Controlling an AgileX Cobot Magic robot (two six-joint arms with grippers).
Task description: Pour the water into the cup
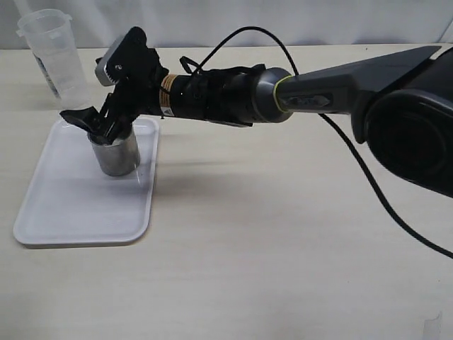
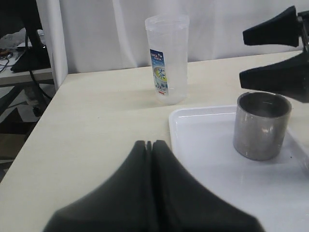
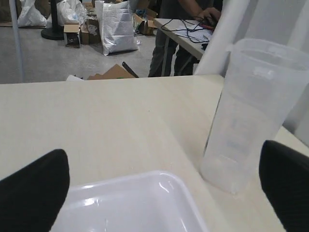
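Right end effector (image 1: 99, 126) spread, empty. Cup (image 1: 117, 157) just beneath it, upright on tray (image 1: 78, 212); rigid steel, probably stable. Left end effector (image 2: 150, 147) pressed together. Beaker (image 1: 56, 60) beyond right one: likely light, slick, squeezable; grip mid-wall gently.

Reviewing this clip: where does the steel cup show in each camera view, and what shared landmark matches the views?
Exterior view: the steel cup stands upright at left, on the white tray, below the right end effector.
Left wrist view: the cup is at right, on the tray.
Right wrist view: not in it.
Shared landmark: the translucent beaker beside the tray, seen in all three.
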